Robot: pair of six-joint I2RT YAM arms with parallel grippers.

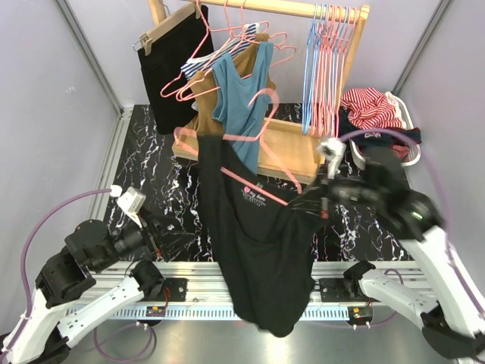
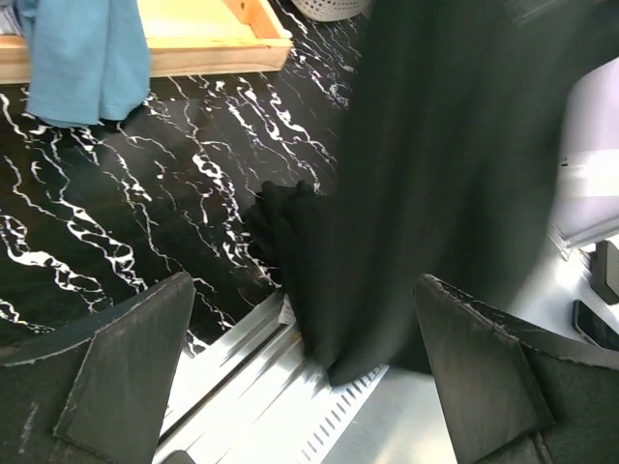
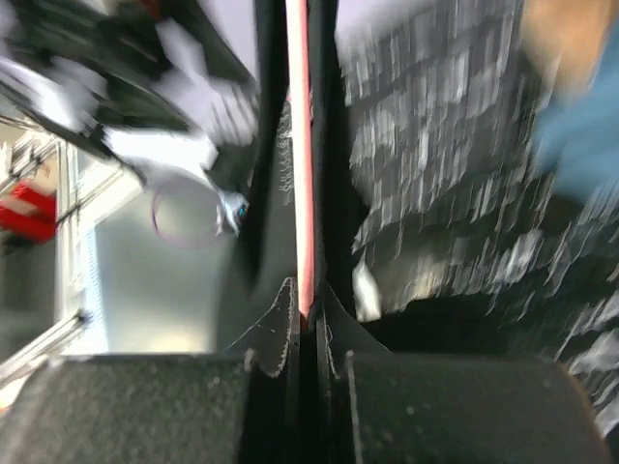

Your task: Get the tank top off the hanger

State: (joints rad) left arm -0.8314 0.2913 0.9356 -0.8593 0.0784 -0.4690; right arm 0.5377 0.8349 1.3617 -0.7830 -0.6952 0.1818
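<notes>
A black tank top (image 1: 261,243) hangs from a pink wire hanger (image 1: 254,136) in mid-air over the table's near edge. Its hem reaches the metal rail. My right gripper (image 1: 322,199) is shut on the hanger's right end, with the pink wire (image 3: 305,174) pinched between its fingers. My left gripper (image 1: 178,241) is open and empty, low at the left of the garment. In the left wrist view the black tank top (image 2: 455,174) hangs between and beyond the open fingers (image 2: 126,377), apart from them.
A wooden rack (image 1: 303,11) at the back holds a blue top (image 1: 241,98), a brown top, a black garment (image 1: 170,64) and several empty hangers (image 1: 326,61). A white basket (image 1: 402,121) with striped clothes stands at the right. The metal rail (image 1: 189,292) runs along the front.
</notes>
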